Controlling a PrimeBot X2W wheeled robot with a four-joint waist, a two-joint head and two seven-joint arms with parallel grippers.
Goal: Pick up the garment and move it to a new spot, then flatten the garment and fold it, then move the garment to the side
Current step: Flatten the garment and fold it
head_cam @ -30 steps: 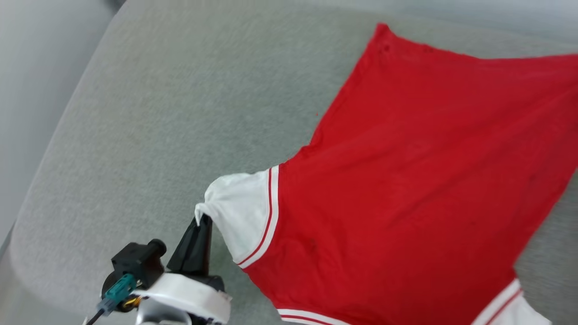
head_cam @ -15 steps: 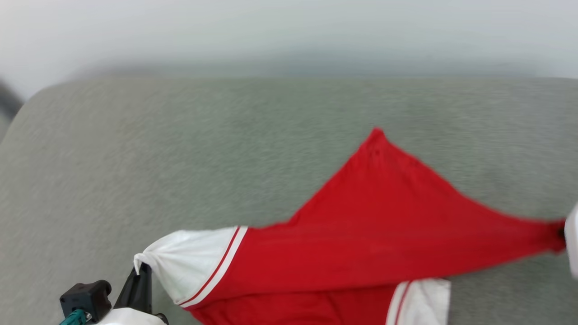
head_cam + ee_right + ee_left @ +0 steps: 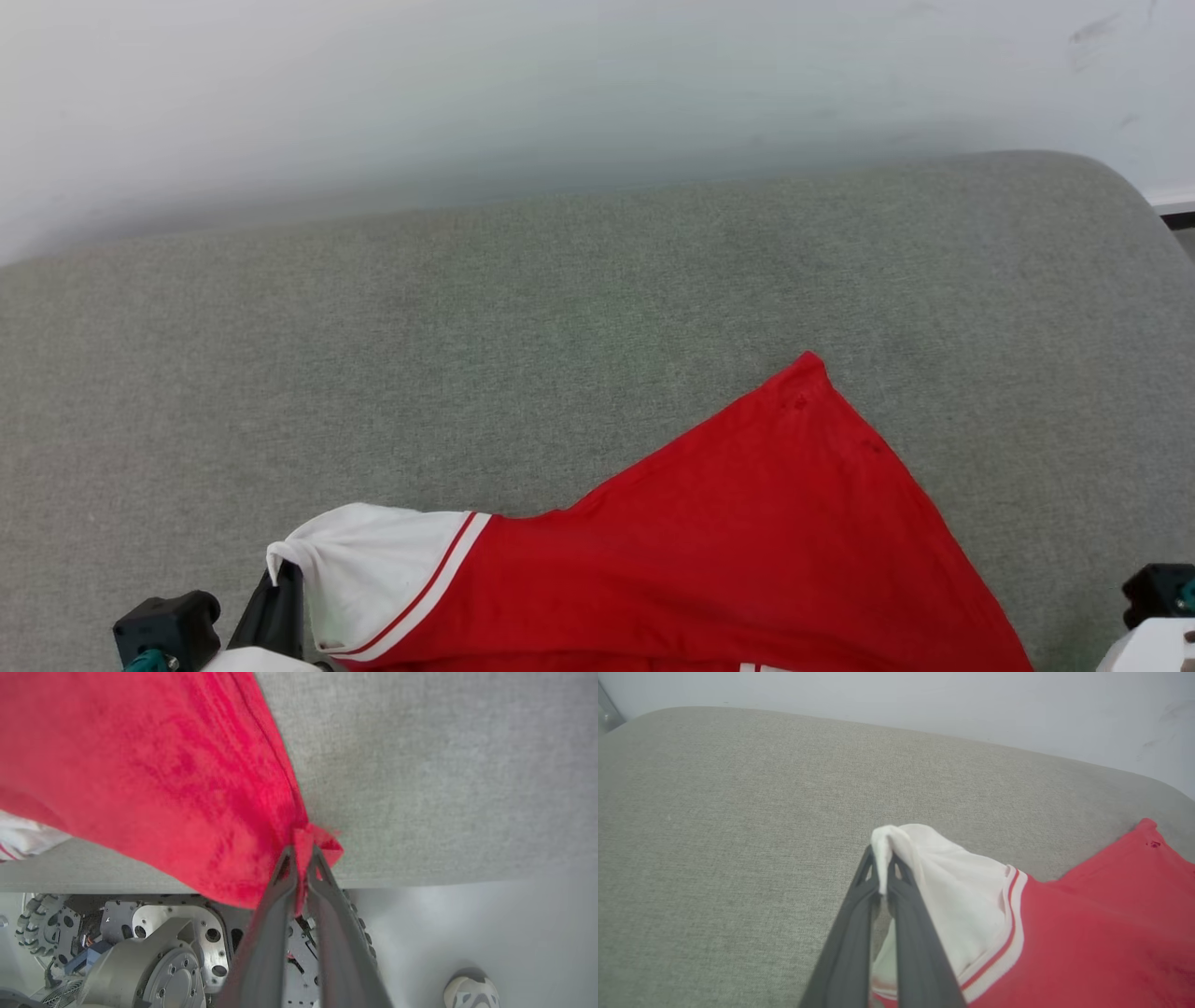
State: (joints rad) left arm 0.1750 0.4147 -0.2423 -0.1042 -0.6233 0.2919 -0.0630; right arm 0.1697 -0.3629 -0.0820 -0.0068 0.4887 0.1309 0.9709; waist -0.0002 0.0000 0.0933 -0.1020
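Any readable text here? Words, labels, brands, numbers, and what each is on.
None can be read.
The garment shows plain red fabric, a white sleeve and striped trim, with no lettering on the side that shows.
The grey cushion and the robot base bear no legible marks.

A bare lab-like room: grey padded table (image 3: 373,373) against white wall (image 3: 467,75)

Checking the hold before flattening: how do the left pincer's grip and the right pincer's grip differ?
The left pincer pinches the white sleeve tip; the right pincer pinches a red edge. The left pincer sits over the grey cushion; the right pincer is at its border, by the floor. Both are shut on the garment.
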